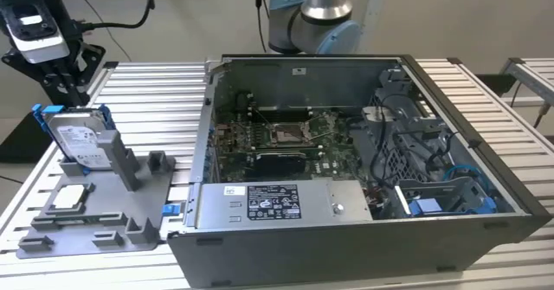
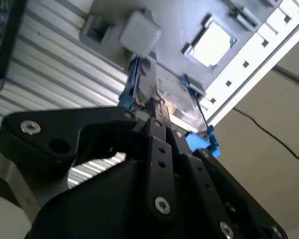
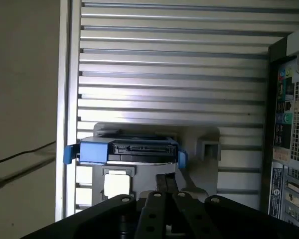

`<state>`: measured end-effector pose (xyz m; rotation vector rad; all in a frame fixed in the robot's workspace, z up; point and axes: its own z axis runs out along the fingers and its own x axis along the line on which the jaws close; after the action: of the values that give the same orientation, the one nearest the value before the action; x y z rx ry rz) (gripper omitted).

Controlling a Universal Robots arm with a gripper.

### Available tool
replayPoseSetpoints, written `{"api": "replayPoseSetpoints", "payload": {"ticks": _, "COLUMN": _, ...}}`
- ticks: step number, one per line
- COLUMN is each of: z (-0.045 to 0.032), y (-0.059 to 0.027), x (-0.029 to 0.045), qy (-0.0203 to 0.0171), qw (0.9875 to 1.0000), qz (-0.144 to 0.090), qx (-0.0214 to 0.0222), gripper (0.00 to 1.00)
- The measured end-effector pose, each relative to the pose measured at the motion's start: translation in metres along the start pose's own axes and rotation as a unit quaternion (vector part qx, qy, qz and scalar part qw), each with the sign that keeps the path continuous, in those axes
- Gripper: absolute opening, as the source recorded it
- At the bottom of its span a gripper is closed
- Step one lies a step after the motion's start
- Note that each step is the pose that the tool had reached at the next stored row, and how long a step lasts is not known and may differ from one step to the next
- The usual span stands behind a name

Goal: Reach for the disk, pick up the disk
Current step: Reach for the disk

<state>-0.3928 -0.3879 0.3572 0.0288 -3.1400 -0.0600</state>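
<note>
The disk (image 1: 83, 141) is a silver-grey hard drive with a white label, clipped in a blue frame. It stands upright on edge in a grey fixture (image 1: 130, 205) at the exterior view's left. My gripper (image 1: 71, 90) hangs just above the disk's top edge, apart from it, with its black fingers closed together on nothing. In the second wrist view the fingertips (image 2: 157, 113) point at the disk (image 2: 162, 87) close below them. In the first wrist view the disk's connector edge (image 3: 134, 148) lies just beyond the gripper (image 3: 167, 183).
A small square silver chip (image 1: 69, 199) lies in the fixture beside the disk. An open computer case (image 1: 346, 173), with a silver box (image 1: 277, 202) at its front, fills the slatted aluminium table's (image 1: 165, 102) middle and right.
</note>
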Motion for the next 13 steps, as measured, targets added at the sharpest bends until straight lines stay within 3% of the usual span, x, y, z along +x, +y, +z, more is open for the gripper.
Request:
{"api": "replayPoseSetpoints", "payload": {"ticks": 3, "z": 0.0003, "y": 0.006, "x": 0.0071, "qy": -0.0002, "qw": 1.0, "qz": 0.0, "qx": 0.0, "gripper": 0.0}}
{"api": "replayPoseSetpoints", "payload": {"ticks": 13, "z": 0.003, "y": 0.0099, "x": 0.0524, "qy": -0.0029, "qw": 1.0, "qz": 0.0, "qx": 0.0001, "gripper": 0.0}}
